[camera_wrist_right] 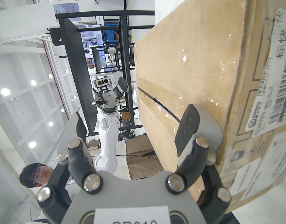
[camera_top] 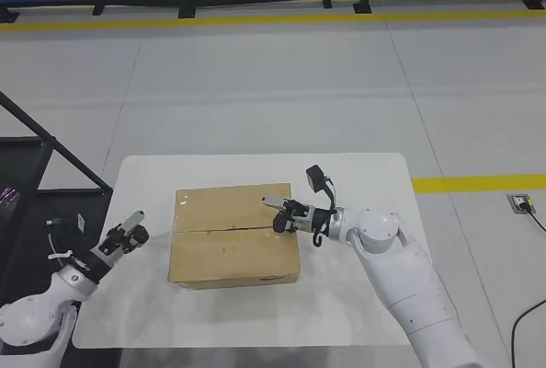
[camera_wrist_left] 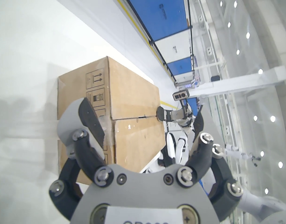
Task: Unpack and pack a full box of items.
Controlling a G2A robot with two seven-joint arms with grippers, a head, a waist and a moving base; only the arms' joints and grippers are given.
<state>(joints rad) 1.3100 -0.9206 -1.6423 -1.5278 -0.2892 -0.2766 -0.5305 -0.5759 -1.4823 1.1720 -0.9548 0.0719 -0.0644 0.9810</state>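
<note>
A closed cardboard box (camera_top: 233, 237) stands in the middle of the white table (camera_top: 365, 179), its two top flaps meeting in a seam. My right gripper (camera_top: 278, 212) is open at the box's right end by the seam. In the right wrist view one of its fingers (camera_wrist_right: 187, 129) lies against the box (camera_wrist_right: 191, 47) top beside the seam, with nothing held in the right gripper (camera_wrist_right: 133, 129). My left gripper (camera_top: 135, 227) hangs open over the table, a little way left of the box. In the left wrist view the left gripper (camera_wrist_left: 145, 122) faces the box (camera_wrist_left: 133, 94) end.
A black metal frame (camera_top: 16, 156) stands off the table's left side. Bare tabletop runs around the box on all sides. Labels cover the box's right end (camera_wrist_right: 268, 108). A yellow line (camera_top: 484, 182) crosses the floor to the right.
</note>
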